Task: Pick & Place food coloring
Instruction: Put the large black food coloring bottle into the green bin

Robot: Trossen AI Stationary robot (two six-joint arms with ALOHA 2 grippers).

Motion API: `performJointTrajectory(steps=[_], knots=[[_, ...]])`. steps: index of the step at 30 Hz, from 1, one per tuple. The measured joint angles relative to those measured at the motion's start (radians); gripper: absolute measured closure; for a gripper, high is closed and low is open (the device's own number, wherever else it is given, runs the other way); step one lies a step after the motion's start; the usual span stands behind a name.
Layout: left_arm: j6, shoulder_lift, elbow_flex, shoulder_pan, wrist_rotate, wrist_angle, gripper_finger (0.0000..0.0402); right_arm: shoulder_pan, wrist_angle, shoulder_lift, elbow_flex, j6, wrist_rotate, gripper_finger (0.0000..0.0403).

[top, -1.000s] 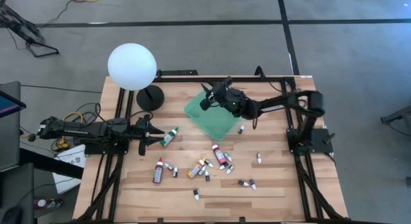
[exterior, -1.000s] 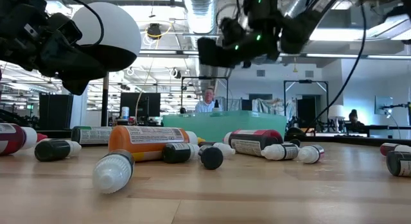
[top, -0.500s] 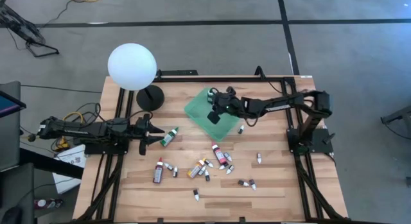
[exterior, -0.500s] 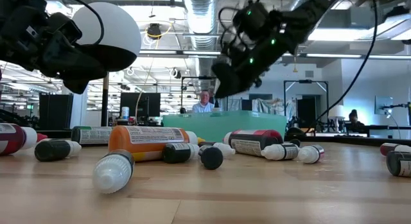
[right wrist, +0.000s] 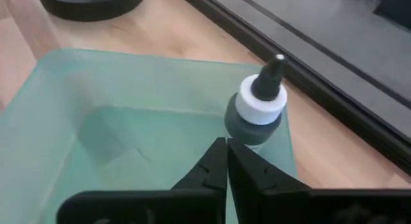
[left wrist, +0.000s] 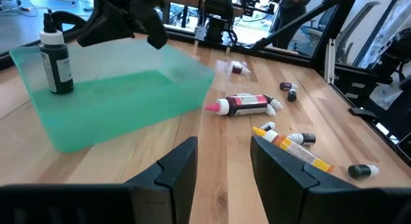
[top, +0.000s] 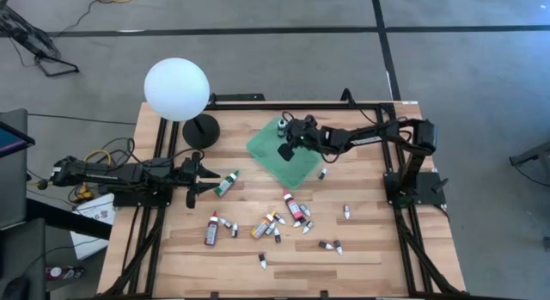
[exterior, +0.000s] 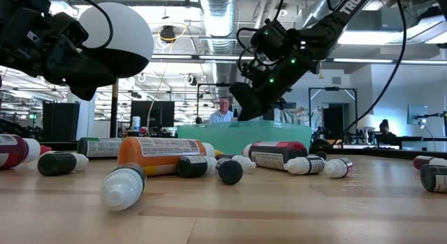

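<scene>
The left gripper [top: 199, 173] waits half open and empty beside a green-capped bottle [top: 227, 183]. Scattered food coloring bottles [top: 292, 205] bear unreadable labels. The right gripper [top: 285, 150], fingers together and empty, hangs over the translucent green plastic tray [top: 296, 169] holding one upright dark bottle [right wrist: 255, 110].

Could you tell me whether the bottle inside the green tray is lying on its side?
No, the bottle stands upright in a corner of the green tray, its tip pointing up.
</scene>
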Motion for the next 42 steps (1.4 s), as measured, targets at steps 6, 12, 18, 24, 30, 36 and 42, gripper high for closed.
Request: performJointTrajectory(steps=[6,12,18,24,30,36,42], knots=[[0.017,0.000,0.000,0.000,0.000,0.000,0.0264,-0.024,-0.009,0.000,0.000,0.036,-0.055,0.0402],[0.018,0.000,0.000,0.000,0.000,0.000,0.0264,-0.042,-0.004,0.000,0.000,0.046,-0.080,0.0402],[0.017,0.000,0.000,0.000,0.001,0.000,0.0264,-0.053,-0.004,0.000,0.000,0.052,-0.086,0.0402],[0.017,0.000,0.000,0.000,0.001,0.000,0.0264,-0.060,0.002,0.013,0.003,0.062,-0.122,0.0403],[0.012,0.000,0.000,0.000,0.001,0.000,0.0264,-0.059,-0.005,0.086,0.029,0.079,-0.130,0.0403],[0.009,0.000,0.000,0.000,0.004,0.000,0.0264,-0.060,-0.023,0.133,0.088,0.083,-0.129,0.0403],[0.012,0.000,0.000,0.000,0.008,-0.001,0.0264,-0.066,-0.044,0.125,0.095,0.085,-0.133,0.0403]])
